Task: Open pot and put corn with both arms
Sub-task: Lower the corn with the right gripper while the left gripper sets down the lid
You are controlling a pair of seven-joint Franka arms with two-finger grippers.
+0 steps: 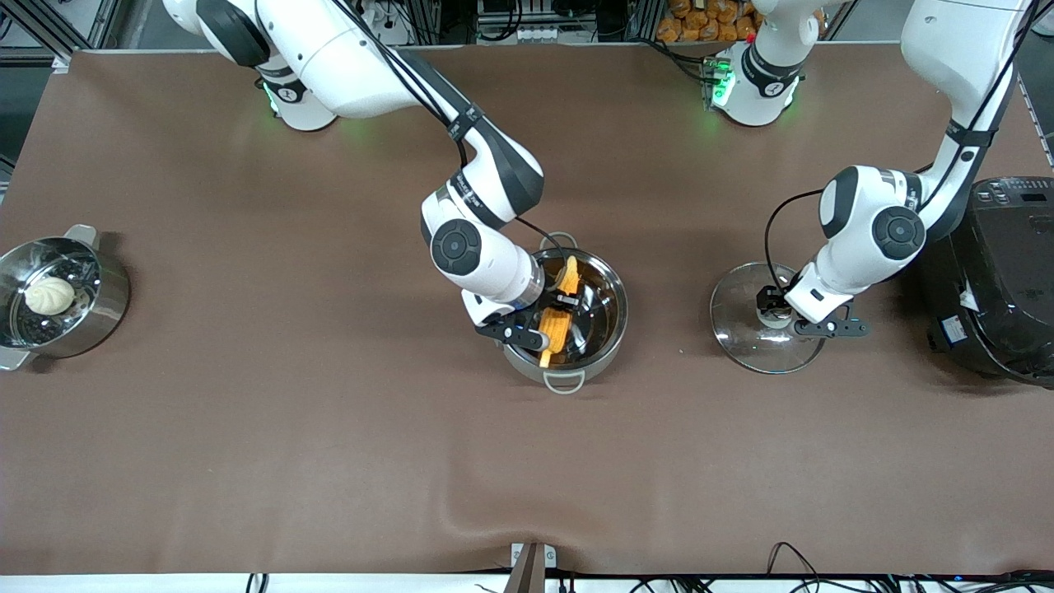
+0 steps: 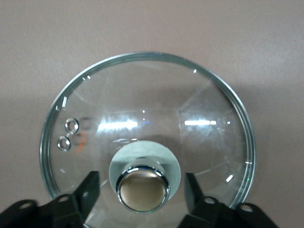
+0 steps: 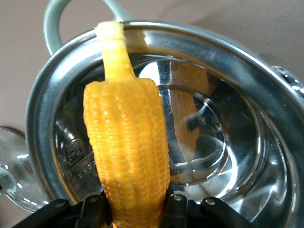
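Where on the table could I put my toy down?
The table has bare cloth nearest the front camera, and between the bun pot and the pot. It is crowded around the pot, lid and black cooker, where both grippers work.

You have a brown surface carrying a second steel pot at the right arm's end, with a white bun sitting inside it. Well apart from that pot, at the left arm's end, stands a big black cooker.
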